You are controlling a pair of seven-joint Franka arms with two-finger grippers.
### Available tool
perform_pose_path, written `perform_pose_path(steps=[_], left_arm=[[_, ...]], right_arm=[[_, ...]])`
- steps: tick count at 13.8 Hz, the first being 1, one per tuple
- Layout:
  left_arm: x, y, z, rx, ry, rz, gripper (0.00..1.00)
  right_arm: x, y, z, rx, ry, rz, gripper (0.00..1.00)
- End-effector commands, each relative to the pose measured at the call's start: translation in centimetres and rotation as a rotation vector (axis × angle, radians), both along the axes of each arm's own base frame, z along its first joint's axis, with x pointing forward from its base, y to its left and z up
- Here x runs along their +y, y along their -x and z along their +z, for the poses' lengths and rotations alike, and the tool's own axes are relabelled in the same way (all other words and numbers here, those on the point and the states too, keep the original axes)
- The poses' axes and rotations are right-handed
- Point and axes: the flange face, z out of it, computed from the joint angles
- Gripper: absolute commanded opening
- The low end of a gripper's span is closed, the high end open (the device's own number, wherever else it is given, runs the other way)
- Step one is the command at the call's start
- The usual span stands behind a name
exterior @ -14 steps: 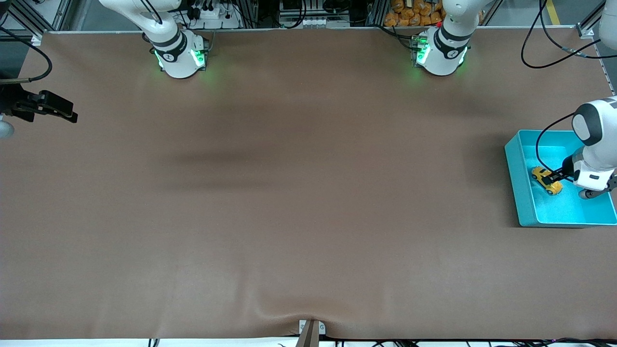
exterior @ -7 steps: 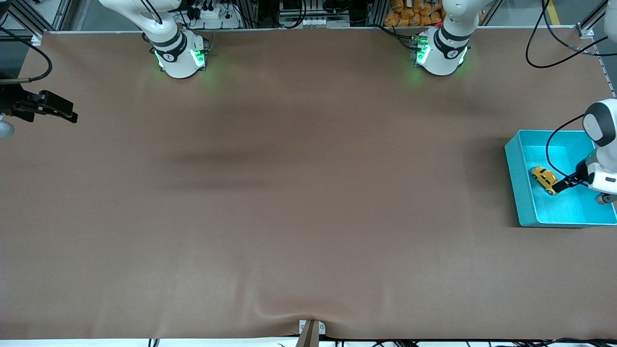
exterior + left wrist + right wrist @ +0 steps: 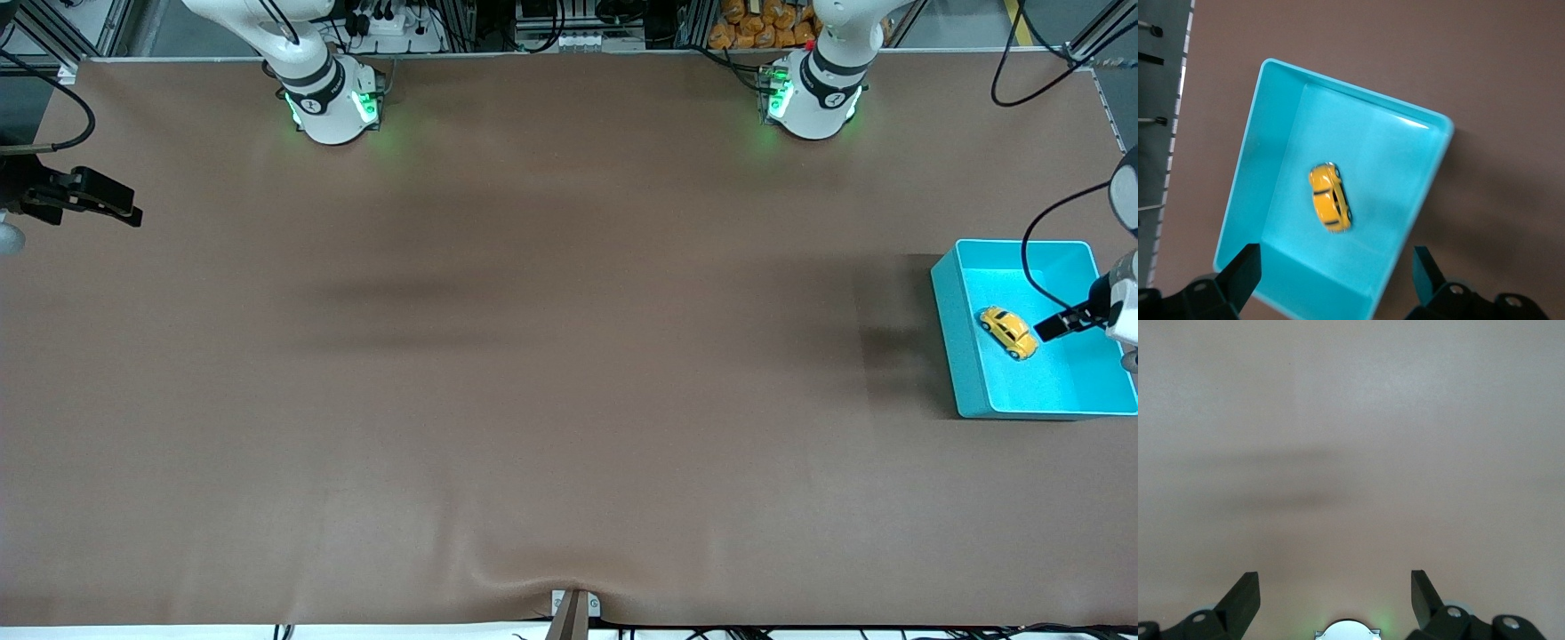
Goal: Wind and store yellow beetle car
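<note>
The yellow beetle car lies on its wheels inside the turquoise bin at the left arm's end of the table. My left gripper hangs above the bin, beside the car and apart from it, open with nothing between its fingers. My right gripper waits open and empty over the right arm's end of the table, above bare brown mat.
Brown mat covers the whole table. The two arm bases stand along the edge farthest from the front camera. A black cable loops over the bin.
The left gripper has opened and let go of the car, then lifted and drawn away toward the table's end. The car stays in the bin. The right arm has not moved.
</note>
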Motion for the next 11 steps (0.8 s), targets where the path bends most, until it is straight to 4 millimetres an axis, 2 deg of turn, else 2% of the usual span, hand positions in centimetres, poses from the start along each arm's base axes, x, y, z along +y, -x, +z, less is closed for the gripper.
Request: perform_pose_path(steps=[1, 5, 7, 11], left_arm=[[-6.5, -0.8, 7.0, 0.044, 0.004, -0.056, 1.0], [-14.4, 1.4, 13.5, -0.009, 0.108, -0.122, 1.0], [-17.9, 2.8, 15.2, 0.012, 0.114, -0.194, 1.0], [-20.7, 5.1, 20.0, 0.015, 0.207, -0.344, 1.0]], right_arm=[[-0.1, 0.1, 0.3, 0.0, 0.002, -0.017, 1.0], [-0.1, 0.1, 0.3, 0.001, 0.002, -0.017, 1.0], [-0.1, 0.2, 0.4, 0.003, 0.002, -0.019, 1.0], [-0.2, 0.4, 0.7, 0.001, 0.003, -0.022, 1.0]])
